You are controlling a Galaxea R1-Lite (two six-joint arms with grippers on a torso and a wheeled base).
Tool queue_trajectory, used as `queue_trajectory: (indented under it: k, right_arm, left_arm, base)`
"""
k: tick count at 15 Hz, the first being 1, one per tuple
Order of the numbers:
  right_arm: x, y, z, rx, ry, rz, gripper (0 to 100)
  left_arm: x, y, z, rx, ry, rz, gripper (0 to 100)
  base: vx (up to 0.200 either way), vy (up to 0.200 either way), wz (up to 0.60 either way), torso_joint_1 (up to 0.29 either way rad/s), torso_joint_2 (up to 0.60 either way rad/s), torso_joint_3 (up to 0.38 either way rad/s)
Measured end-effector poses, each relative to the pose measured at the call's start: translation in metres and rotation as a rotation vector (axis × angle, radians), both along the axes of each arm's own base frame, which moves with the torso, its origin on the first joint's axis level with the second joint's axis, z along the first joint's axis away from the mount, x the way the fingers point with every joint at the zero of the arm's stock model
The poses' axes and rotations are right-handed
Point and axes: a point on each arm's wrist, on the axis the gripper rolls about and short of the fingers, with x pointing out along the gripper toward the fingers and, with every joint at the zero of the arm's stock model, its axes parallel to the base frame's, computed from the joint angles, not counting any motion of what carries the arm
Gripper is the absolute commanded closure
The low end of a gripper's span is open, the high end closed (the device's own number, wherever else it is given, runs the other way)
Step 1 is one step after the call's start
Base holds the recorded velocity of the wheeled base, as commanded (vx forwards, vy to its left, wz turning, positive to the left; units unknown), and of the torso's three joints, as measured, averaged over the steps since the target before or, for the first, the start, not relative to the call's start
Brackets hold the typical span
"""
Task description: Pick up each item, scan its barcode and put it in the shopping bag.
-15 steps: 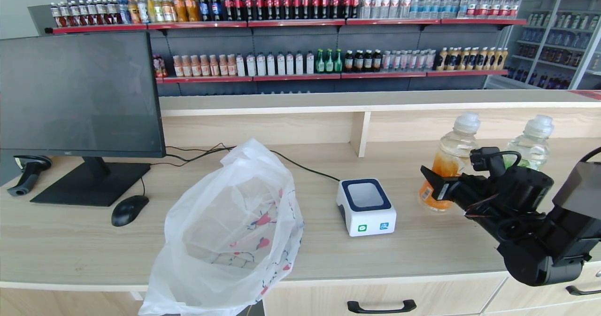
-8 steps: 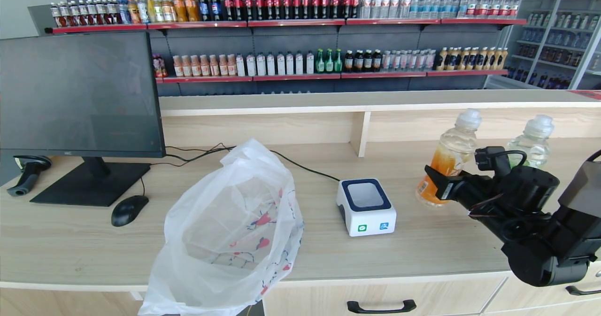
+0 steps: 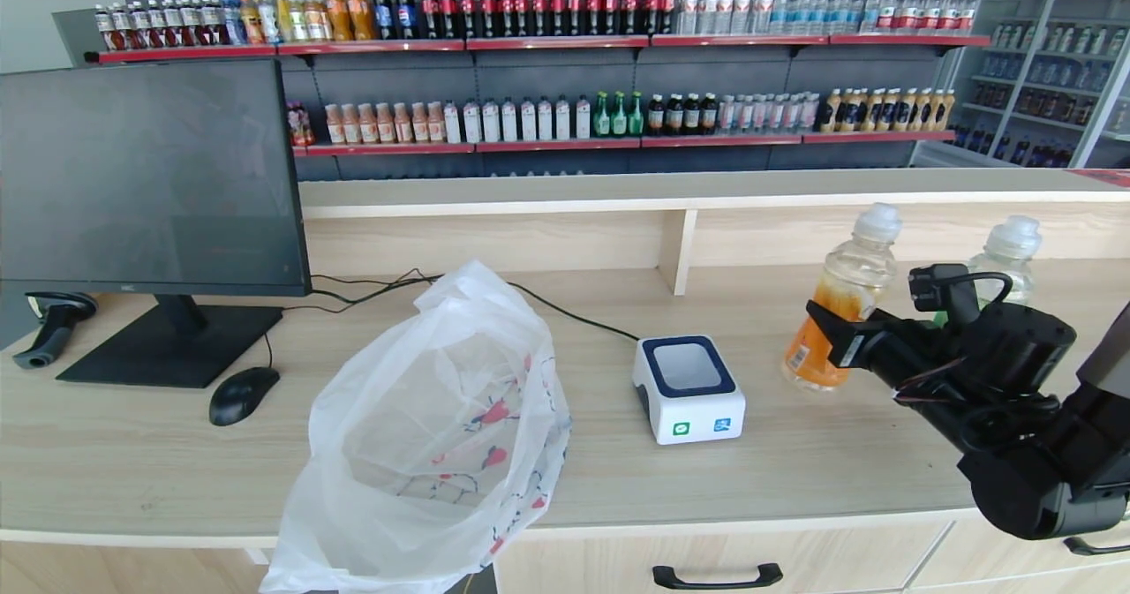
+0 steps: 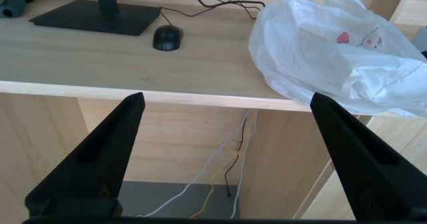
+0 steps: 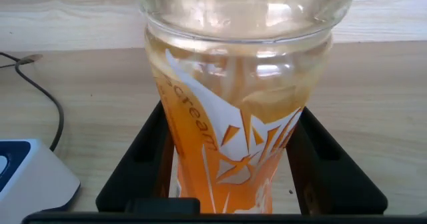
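Bottle [image 3: 843, 289] tilted, clenched in your right pincer [image 3: 828, 329] | scanner [image 3: 688, 388] sits to its left on tabletop [image 3: 794, 453] | left pincer [image 4: 227, 101] released

Head view: high, facing down across counter [image 3: 132, 462]. Left wrist: low, off the counter's edge, shares shopping bag [image 4: 333, 51] with head view. Right wrist: tight on orange bottle [image 5: 233, 117], scanner [image 5: 27, 177] corner.

Two bottles [image 3: 843, 285] [image 3: 1006, 254], one shopping bag [image 3: 441, 435], two scanners [image 3: 689, 387], one monitor [image 3: 150, 175], one mouse [image 3: 243, 395]

Glossy clear plastic bottle [image 3: 834, 312], matt wood counter [image 3: 794, 453]
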Motion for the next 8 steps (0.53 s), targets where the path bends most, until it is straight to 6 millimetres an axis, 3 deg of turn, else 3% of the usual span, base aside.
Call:
queue_trajectory:
  k: [8]
  right_arm:
    - [-0.013,-0.001,0.018,0.002,-0.043,-0.001,100]
  left_arm:
    - [0.0,0.0,0.0,0.0,0.0,0.0,0]
  base:
    - [0.0,0.0,0.0,0.0,0.0,0.0]
